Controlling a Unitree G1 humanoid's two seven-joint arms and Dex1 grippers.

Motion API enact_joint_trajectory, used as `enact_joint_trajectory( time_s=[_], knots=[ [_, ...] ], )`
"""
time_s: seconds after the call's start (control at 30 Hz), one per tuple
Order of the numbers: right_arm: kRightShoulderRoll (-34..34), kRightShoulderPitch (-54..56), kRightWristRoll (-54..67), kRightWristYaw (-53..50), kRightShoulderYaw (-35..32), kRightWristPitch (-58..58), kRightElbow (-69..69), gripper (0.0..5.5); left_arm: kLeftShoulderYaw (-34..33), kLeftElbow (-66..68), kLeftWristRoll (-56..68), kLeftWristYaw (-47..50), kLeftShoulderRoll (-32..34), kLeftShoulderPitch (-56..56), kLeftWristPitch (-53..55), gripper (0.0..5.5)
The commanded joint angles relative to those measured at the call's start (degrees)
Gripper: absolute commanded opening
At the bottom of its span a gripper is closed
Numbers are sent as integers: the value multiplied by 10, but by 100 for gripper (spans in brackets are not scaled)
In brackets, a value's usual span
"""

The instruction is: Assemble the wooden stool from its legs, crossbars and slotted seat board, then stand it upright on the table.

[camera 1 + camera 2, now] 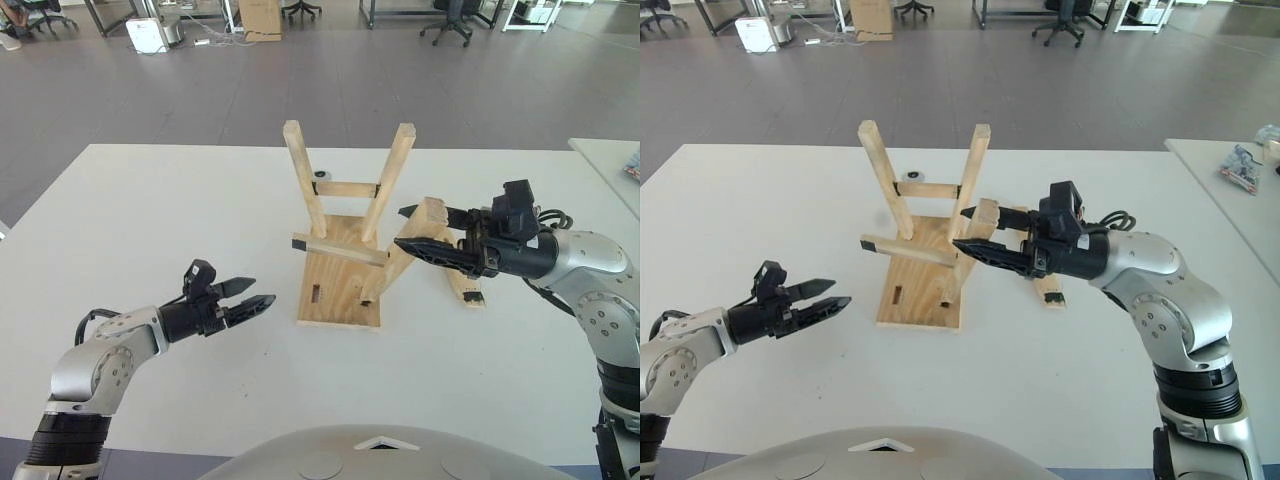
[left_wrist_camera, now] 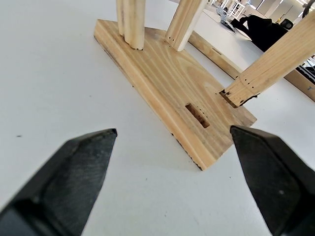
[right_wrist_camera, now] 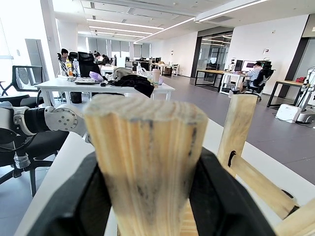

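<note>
The slotted seat board (image 1: 335,295) lies flat mid-table. Two legs (image 1: 305,180) stand up from its far end, joined by a crossbar (image 1: 348,188). A second crossbar (image 1: 338,250) spans the board lower down. A third leg (image 1: 395,270) leans from the board's right side toward the right, and my right gripper (image 1: 400,227) is shut on its top end (image 3: 147,147). Another wooden piece (image 1: 462,282) lies on the table under that arm. My left gripper (image 1: 262,290) stands open just left of the board, holding nothing; the board's empty slot (image 2: 197,115) lies ahead of it.
The white table (image 1: 150,230) has free room on the left and along the front. A second table (image 1: 1230,190) with packets stands at the far right. Office chairs and desks stand on the floor beyond.
</note>
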State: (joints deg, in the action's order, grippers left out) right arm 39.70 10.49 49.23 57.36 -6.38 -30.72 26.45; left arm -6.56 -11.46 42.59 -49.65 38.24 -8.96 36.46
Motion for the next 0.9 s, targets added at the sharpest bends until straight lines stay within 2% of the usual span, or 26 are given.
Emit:
enact_joint_trajectory(
  time_s=[0.03, 0.37, 0.9],
  knots=[
    [10, -2, -13, 16, -1, 6, -7, 205, -10, -8, -3, -1, -5, -13, 1, 425],
    [9, 30, -54, 52, 47, 26, -35, 205, -21, -19, -2, 6, -18, -26, 7, 425],
    [-1, 56, -59, 51, 55, 27, -33, 205, -29, -17, -1, 13, -34, -26, 12, 425]
  ],
)
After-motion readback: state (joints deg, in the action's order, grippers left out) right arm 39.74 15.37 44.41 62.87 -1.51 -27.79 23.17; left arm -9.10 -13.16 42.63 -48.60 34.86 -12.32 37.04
